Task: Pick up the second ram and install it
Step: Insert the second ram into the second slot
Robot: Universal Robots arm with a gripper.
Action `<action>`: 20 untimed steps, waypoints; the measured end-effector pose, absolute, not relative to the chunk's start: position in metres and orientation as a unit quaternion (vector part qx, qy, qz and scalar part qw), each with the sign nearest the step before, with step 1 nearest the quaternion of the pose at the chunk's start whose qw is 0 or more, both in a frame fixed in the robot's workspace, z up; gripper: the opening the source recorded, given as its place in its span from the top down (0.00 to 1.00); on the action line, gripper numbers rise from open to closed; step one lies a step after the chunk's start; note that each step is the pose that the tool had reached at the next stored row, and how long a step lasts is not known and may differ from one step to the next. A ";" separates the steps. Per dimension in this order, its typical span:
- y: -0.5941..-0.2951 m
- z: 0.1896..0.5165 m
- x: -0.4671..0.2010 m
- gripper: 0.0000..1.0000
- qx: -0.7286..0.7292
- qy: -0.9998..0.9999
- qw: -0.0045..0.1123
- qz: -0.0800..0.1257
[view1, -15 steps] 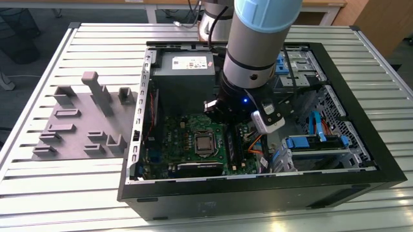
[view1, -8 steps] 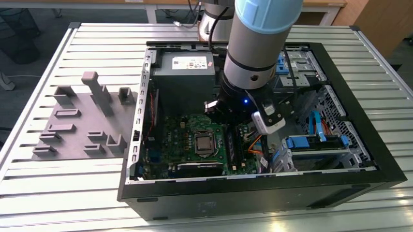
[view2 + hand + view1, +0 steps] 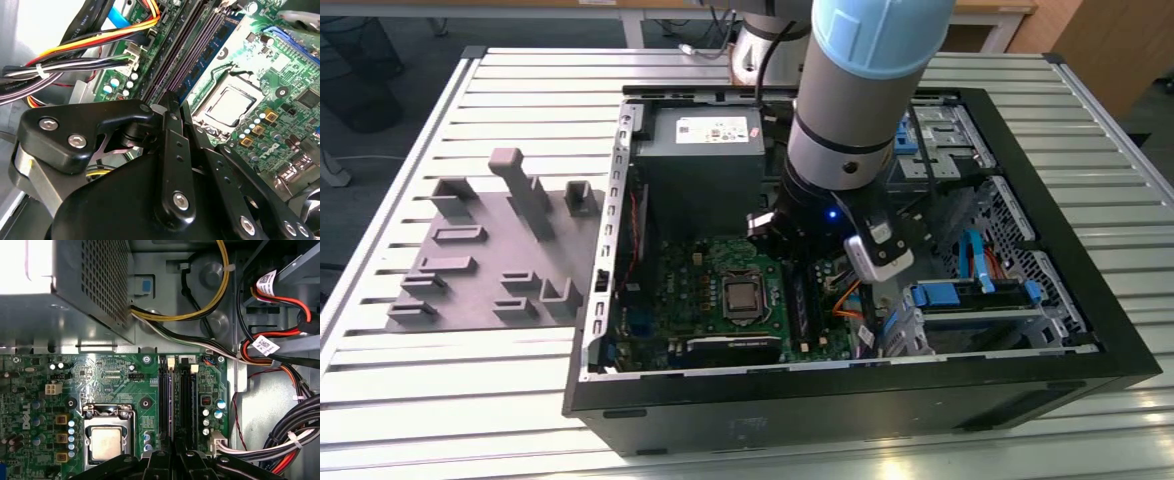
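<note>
Arm [image 3: 854, 100] reaches down into the open computer case [image 3: 854, 400], which lies on its side on a slatted metal table [image 3: 454, 400].

Gripper [image 3: 169, 100] sits low over the memory slots at the edge of the green motherboard [image 3: 115, 375]. In the second wrist view its two black fingers [image 3: 172, 145] are drawn together at the tips, no gap visible between them. Cannot tell whether anything thin is caught there.

A blue memory stick [image 3: 202, 67] stands upright in the slot on the processor's [image 3: 227, 105] side. Cannot tell whether this is the first or the second one. The neighbouring slot [image 3: 186, 400] looks dark in the first wrist view; cannot tell whether it is filled.

Bundled wires [image 3: 75, 50] in orange, yellow, black and white run just beside the slots, away from the processor.

Grey power supply [image 3: 700, 150] sits at the far end of the case.

Grey fixture with upright pegs [image 3: 494, 250] rests on the table at the exterior view's left, well apart from the arm.
</note>
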State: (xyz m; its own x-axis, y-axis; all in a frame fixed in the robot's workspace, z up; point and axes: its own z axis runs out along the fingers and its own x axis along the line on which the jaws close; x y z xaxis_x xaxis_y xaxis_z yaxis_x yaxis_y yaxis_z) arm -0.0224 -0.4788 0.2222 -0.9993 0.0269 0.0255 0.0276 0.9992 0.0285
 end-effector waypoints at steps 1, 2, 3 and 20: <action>-0.479 0.221 -0.022 0.86 -0.014 -1.000 0.013 -0.014; -0.479 0.221 -0.022 0.86 -0.014 -1.000 0.013 -0.014; -0.479 0.221 -0.022 0.86 -0.014 -1.000 0.013 -0.014; -0.480 0.218 -0.022 0.86 -0.016 -1.000 0.013 -0.014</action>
State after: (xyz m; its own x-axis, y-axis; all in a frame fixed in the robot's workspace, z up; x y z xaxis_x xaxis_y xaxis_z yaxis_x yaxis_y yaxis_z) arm -0.0224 -0.4801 0.2177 -0.9992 0.0320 0.0256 0.0327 0.9991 0.0283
